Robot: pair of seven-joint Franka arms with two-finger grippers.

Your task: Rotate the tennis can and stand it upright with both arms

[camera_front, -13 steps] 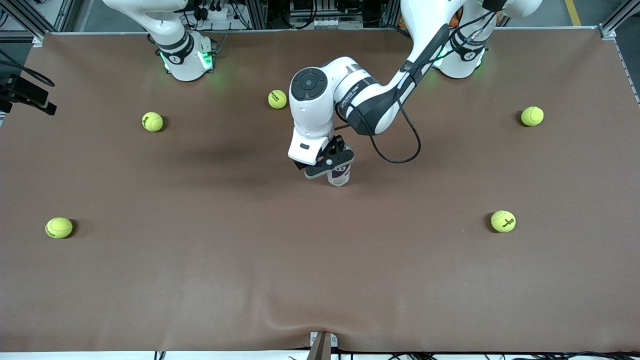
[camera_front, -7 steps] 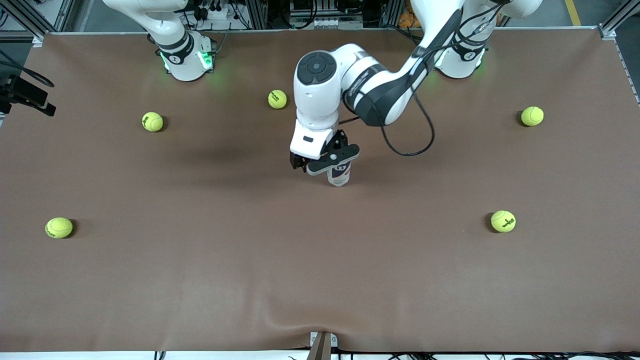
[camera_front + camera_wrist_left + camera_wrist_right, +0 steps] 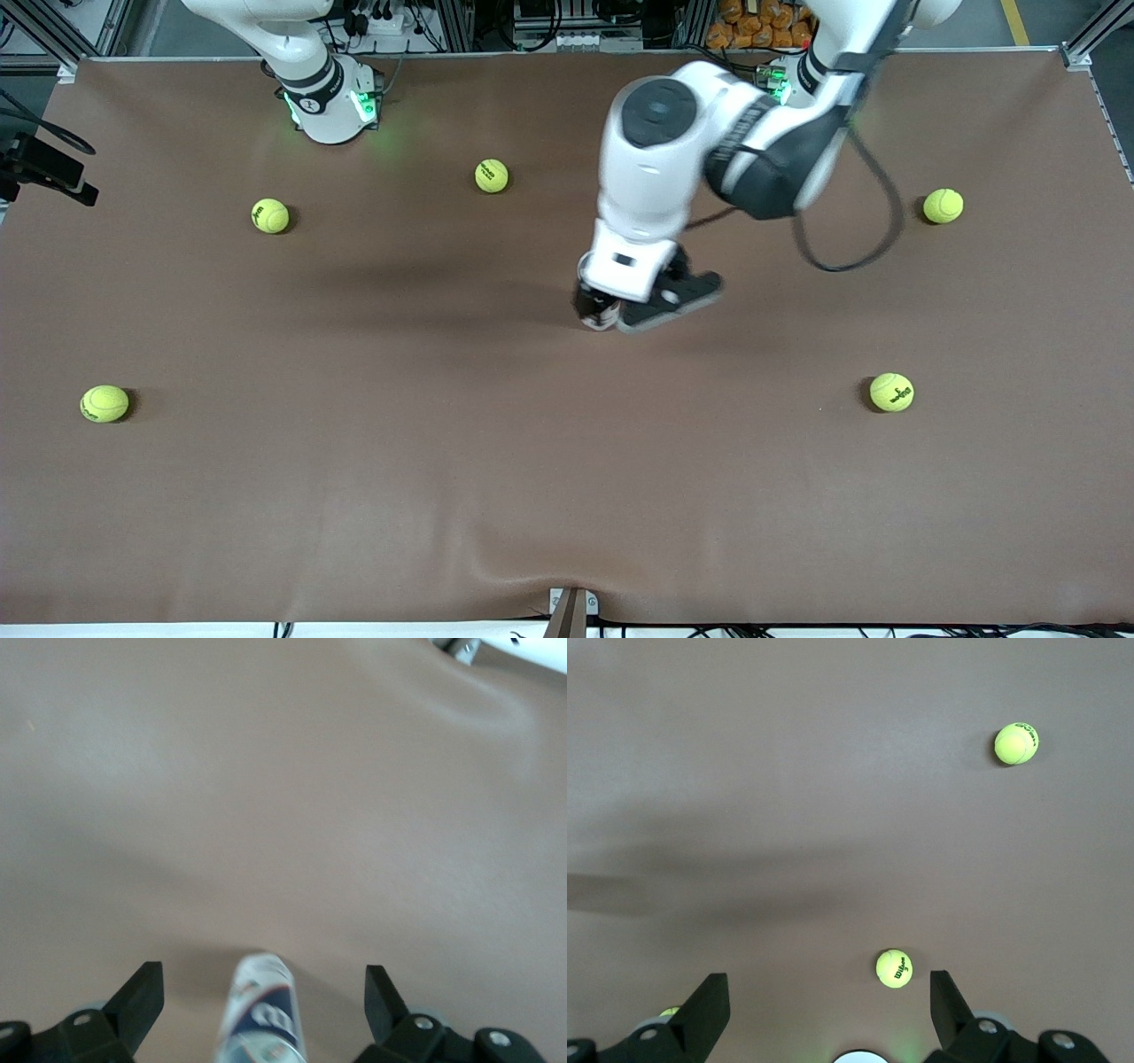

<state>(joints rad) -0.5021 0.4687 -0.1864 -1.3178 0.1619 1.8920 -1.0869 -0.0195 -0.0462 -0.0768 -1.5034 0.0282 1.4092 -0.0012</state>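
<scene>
Brown matting [image 3: 354, 496] covers the table where the tennis can [image 3: 599, 312] stands upright mid-table, partly hidden by the left arm's wrist. Over it hangs the left gripper [image 3: 264, 994], jaws spread wide and already well clear of the can's top. High near its base, the right gripper [image 3: 830, 994] waits, likewise spread and empty. Any new approach is best made straight down, so neither finger [image 3: 142, 992] clips the slim can and topples it.

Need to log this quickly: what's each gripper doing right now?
Left gripper: open, above the upright tennis can, holding nothing.
Right gripper: open, empty, waiting.
</scene>
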